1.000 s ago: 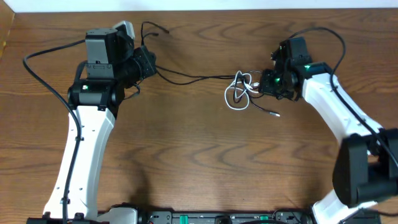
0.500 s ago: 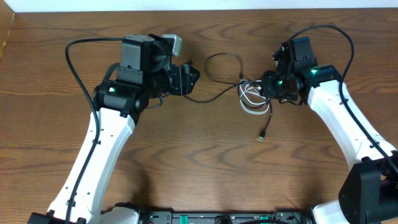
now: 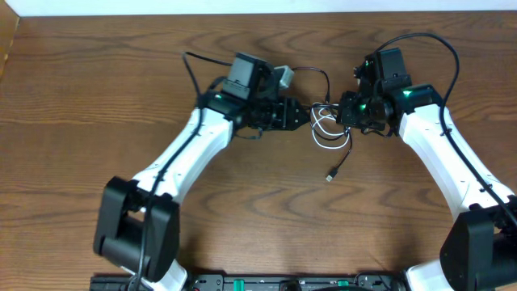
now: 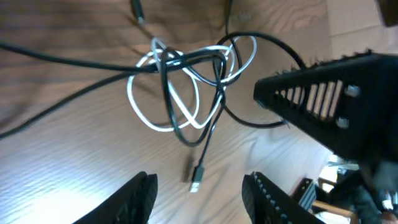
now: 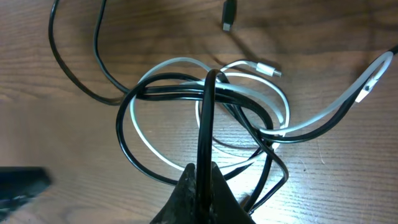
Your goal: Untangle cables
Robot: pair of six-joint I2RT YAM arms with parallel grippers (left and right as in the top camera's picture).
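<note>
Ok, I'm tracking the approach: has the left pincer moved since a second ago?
Yes. Against the table, the left pincer has swung right and slightly toward the bases, ending just beside the cord tangle gripped by the right pincer.

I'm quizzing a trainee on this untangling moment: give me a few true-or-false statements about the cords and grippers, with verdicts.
1. The right gripper pinches the black cord. True.
2. The left gripper holds the white cord. False: it is open and empty, just short of the bundle.
3. The two cords lie fully apart. False: they are looped together.
4. A black plug lies on the table, outside the loops. True.
</note>
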